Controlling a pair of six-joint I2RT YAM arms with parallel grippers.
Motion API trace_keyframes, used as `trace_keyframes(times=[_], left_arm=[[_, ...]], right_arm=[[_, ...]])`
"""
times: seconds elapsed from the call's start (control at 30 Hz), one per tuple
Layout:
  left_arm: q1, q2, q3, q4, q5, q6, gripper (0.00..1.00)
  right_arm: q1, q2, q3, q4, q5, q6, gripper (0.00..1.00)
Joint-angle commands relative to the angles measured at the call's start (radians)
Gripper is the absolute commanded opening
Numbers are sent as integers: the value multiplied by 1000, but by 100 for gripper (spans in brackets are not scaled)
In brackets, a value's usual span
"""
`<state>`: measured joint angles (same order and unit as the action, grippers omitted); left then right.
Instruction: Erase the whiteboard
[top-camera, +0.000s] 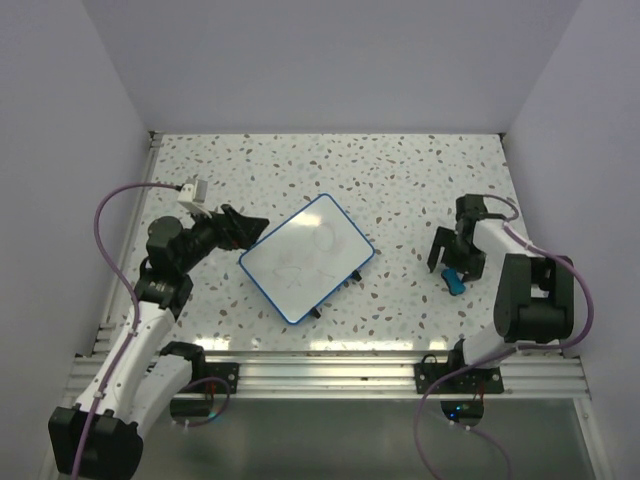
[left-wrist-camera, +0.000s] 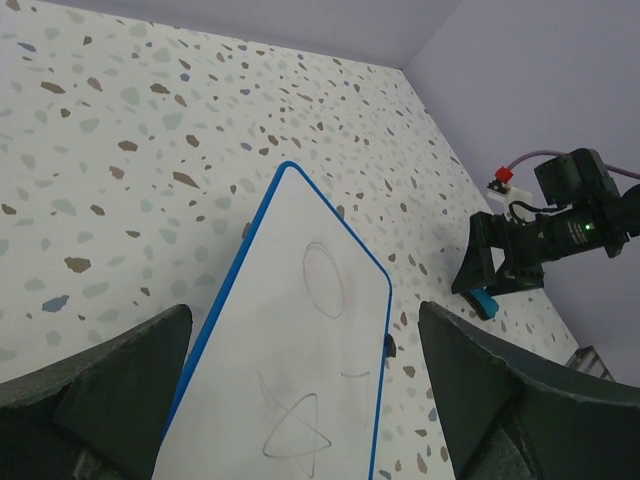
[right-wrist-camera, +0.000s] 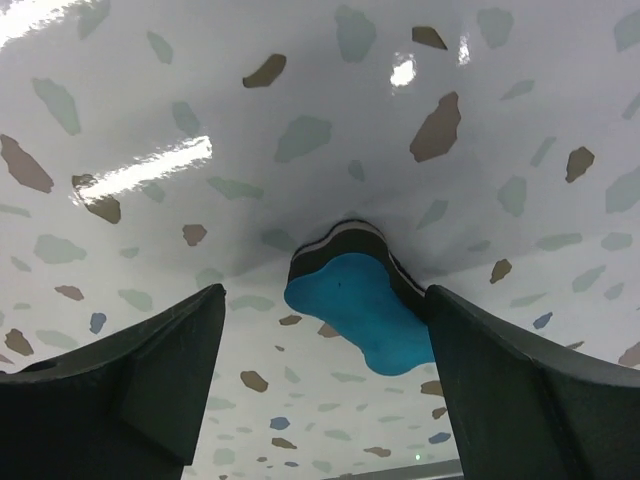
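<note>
On a speckled terrazzo-pattern counter (top-camera: 400, 180) walled in pale lilac, the left gripper (top-camera: 255, 228) reaches in from the left side, its jaws spread wide and holding nothing. Its tips show at the left corner of the whiteboard (top-camera: 307, 257); whether they touch the rim cannot be told. The left wrist view looks out between the two dark fingers across the board to its far end. The whiteboard lies flat at the middle of the counter, turned at an angle to the counter's edges. It has a thin blue rim, rounded corners and small black tabs poking from its lower edges. Faint grey marks show on it: a circle (left-wrist-camera: 325, 278) toward the far end and a loose looped scribble nearer the left gripper. Well apart to the right, the right gripper (top-camera: 453, 265) points down at the counter with its jaws parted around a small blue eraser (right-wrist-camera: 355, 310), not clamped on it. In the right wrist view the eraser's blue face and its black-and-white layered edge sit between the fingers, hard against one of them and clear of the other.
</note>
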<state>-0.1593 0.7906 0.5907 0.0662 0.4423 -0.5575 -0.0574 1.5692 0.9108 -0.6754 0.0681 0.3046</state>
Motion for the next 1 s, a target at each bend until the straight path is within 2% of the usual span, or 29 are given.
trace_keyframes(times=[0.0,0.1,0.13,0.2,0.23,0.27,0.4,0.8,0.97], left_arm=[[-5,-14,-15,47,35,-18,100],[-5,-19,-17,46,36,-18,100],[-5,-27,-17,46,38,-18,100],[-5,-31,-20,44,36,-18,100],[-5,-34,-20,44,38,-16,100],[-5,-37,-22,44,38,-15,100],[-5,-33,-23,49,47,-16,100],[-5,-27,-17,24,9,-12,100],[-5,-1,4,11,18,-1,100]], right_arm=[[16,-49,-13,-52,51,57,84],[18,-55,-27,-58,50,77,79],[18,-54,-27,-62,67,85,74],[21,-48,-30,-78,78,108,69],[25,-43,-32,-78,75,110,62],[30,-40,-32,-79,70,116,58],[28,-17,-35,-72,65,146,53],[30,-32,-6,-95,122,137,54],[30,-40,-6,-76,76,119,49]])
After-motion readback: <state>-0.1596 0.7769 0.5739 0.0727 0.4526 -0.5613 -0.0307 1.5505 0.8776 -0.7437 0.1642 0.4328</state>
